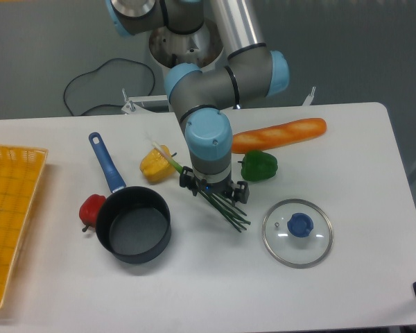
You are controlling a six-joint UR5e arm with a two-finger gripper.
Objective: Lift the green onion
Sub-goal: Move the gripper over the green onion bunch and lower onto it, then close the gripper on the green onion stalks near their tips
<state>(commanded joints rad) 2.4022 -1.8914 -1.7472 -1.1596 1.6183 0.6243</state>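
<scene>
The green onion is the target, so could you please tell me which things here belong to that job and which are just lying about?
Belongs to the job:
green onion
gripper, poised over the onion

Just lying about:
green bell pepper
glass lid
black pot
yellow bell pepper
toy baguette
red pepper
yellow basket

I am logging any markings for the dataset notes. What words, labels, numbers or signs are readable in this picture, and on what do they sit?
No text can be read.
Small red-and-white sticker on the robot's white base column: too small and blurred to read.
Nothing legible on the dark pot, the glass lid or the yellow basket.
</scene>
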